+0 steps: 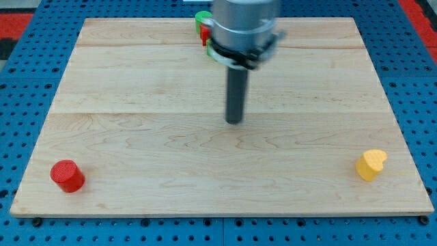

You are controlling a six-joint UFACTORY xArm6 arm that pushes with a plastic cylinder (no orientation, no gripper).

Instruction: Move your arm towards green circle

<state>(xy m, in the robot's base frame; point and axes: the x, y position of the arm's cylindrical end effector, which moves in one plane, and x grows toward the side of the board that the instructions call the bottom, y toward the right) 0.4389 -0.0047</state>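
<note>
Here the rod's tip (234, 121) rests on the wooden counter (136, 137) near its middle, touching no block. The green circle (202, 18) sits at the far edge, just left of the arm's body, which hides part of it; something red (203, 33) shows just beside it, its shape unclear. The approach looks under way but unfinished. The next move calls for sliding the tip farther away and slightly left. The arm has no fingers, only the rod. A red cylinder (67, 175) lies near-left, a yellow heart (371, 164) near-right, both well apart.
</note>
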